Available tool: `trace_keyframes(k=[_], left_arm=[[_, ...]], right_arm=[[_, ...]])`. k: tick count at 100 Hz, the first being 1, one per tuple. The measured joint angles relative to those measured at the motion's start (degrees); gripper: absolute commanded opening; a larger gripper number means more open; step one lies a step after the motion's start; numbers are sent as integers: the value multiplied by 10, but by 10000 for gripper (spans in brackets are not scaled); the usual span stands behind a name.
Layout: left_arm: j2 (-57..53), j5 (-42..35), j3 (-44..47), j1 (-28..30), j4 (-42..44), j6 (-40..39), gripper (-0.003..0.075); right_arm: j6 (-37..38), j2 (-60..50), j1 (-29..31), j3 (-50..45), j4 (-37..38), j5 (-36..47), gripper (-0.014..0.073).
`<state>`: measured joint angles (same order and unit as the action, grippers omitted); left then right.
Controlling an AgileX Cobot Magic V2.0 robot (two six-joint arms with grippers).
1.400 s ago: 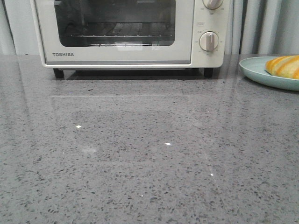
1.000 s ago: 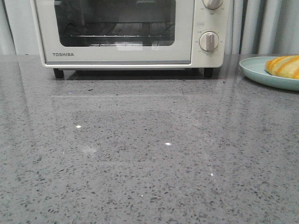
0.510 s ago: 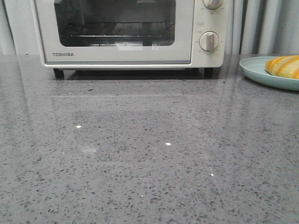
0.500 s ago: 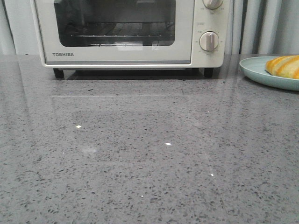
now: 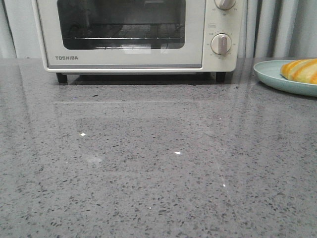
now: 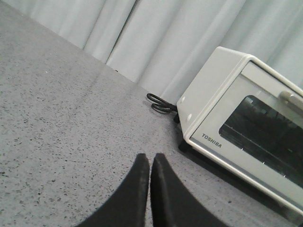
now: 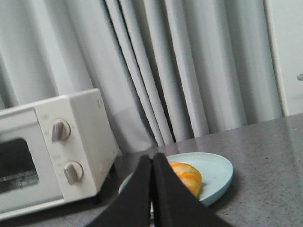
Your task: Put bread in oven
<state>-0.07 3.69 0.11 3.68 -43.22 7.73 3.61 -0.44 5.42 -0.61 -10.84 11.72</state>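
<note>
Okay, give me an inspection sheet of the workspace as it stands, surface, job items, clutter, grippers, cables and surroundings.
Surface: grey speckled countertop, glossy, with light glints.
Oven: cream-white, at the back, door shut, wire rack visible through the glass.
Bread: lying on the teal plate, right of the oven.
Clutter: nothing seen.
Left gripper: fingers together, holding nothing, over the counter.
Right gripper: fingers together, holding nothing, facing the plate.
Cables: black cord coiled beside the oven.
Surroundings: pale curtain behind.
</note>
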Motion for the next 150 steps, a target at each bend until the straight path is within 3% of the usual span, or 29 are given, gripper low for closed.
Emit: trace_keyframes(k=[19,31,41,55,71,78,89,95,114,139,150], left_arm=[[0,-10,0,0,-123,0,-21],[0,30,-5,0,-139,0,-22],[0,103,-37,0,-97,30,-22],[48,194,-121,0,-54,129,-22],[127,220,-199,-11,-46,188,-13],[148,221,-225,-21,-45,207,45],[184,221,-259,-37,-44,228,216],[204,221,-275,-46,-43,237,244],[280,224,-331,-90,-42,311,125],[435,216,-443,-160,-42,351,116],[510,212,-499,-197,-50,356,0]], right_arm=[[2,0,0,0,-208,-2,-67],[2,0,0,3,-261,-62,-67],[2,0,0,38,-241,-140,-67],[-3,11,0,122,-125,-253,-67],[-3,74,0,206,-22,-325,-63],[-4,101,0,231,-8,-339,-30],[-4,128,-2,256,-2,-350,85],[-4,131,-3,261,-2,-353,150],[-4,131,-5,266,-1,-365,185],[-4,131,-14,266,-1,-367,185],[-4,131,-15,266,-1,-367,184]])
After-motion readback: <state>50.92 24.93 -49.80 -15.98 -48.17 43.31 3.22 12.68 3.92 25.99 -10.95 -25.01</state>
